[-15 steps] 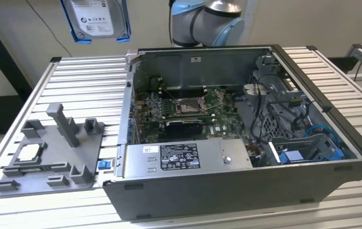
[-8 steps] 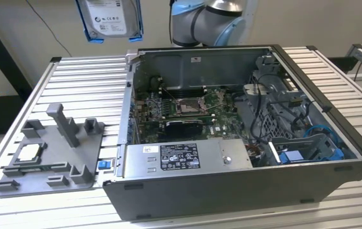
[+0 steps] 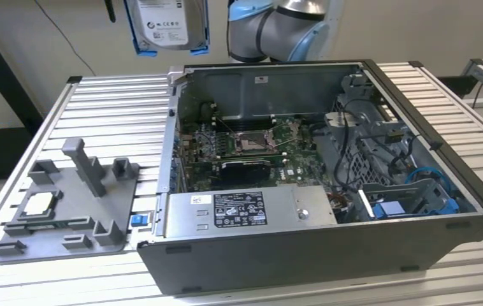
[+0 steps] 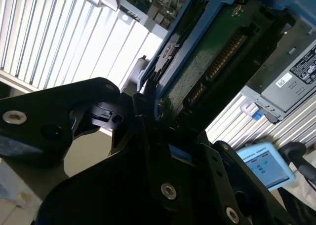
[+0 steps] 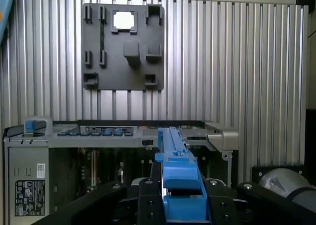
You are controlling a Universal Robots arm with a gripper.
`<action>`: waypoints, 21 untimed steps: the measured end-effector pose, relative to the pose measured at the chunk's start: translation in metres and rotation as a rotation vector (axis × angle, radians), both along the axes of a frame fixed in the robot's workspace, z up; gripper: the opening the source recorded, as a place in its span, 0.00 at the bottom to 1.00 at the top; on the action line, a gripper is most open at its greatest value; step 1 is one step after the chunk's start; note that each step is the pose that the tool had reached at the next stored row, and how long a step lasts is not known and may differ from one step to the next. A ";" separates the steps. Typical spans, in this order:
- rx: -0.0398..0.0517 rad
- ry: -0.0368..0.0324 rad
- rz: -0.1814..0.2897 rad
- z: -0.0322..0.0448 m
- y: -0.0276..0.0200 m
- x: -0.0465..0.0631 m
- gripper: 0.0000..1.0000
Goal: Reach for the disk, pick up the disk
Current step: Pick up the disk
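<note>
The disk [image 3: 167, 24] hangs in the air at the top of the exterior view, well above the slatted aluminium tabletop [image 3: 114, 108] and over the left side of the open computer case [image 3: 327, 185]. Its white label faces the camera and the bright blue bracket frames its sides.

In the second wrist view the gripper [image 4: 153, 121] is clamped on the disk [image 4: 207, 72]: black fingers [image 4: 140, 111] press against the blue bracket's edge, and the drive's green circuit board and connector row face the camera. In the first wrist view the disk [image 5: 180, 178] appears edge-on as a blue strip rising between the black gripper [image 5: 180, 205] parts, with the case [image 5: 79, 170] below it.

The robot arm [image 3: 280, 29], grey with light blue joint caps, stands behind the case at the table's far edge.

The case lies on its side with its panel off, showing the motherboard [image 3: 250, 143], a power supply [image 3: 241, 210] with a printed label along the near wall, and a drive cage [image 3: 411, 197] with blue parts at the exterior view's right.

A grey fixture plate [image 3: 71, 204] sits near the tabletop's near corner at the exterior view's left, carrying a small square silver chip [image 3: 37, 203] and several upright posts.
</note>
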State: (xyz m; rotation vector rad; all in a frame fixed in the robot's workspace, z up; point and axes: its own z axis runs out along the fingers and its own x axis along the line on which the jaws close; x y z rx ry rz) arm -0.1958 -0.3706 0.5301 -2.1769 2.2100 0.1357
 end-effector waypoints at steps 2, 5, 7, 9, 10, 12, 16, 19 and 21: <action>0.0002 0.0002 0.000 0.0000 0.0000 0.007 0.00; 0.0006 0.0006 0.000 0.0000 0.0000 0.018 0.00; 0.0009 0.0008 0.000 0.0000 0.0000 0.025 0.00; 0.0011 0.0012 0.000 0.0000 0.0000 0.032 0.00; 0.0012 0.0012 0.000 0.0000 0.0000 0.035 0.00; 0.0014 0.0015 0.000 0.0000 0.0000 0.042 0.00; 0.0019 0.0020 0.000 0.0000 0.0000 0.056 0.00; 0.0022 0.0023 0.000 0.0000 -0.0001 0.066 0.00; 0.0025 0.0025 0.000 0.0000 -0.0001 0.073 0.00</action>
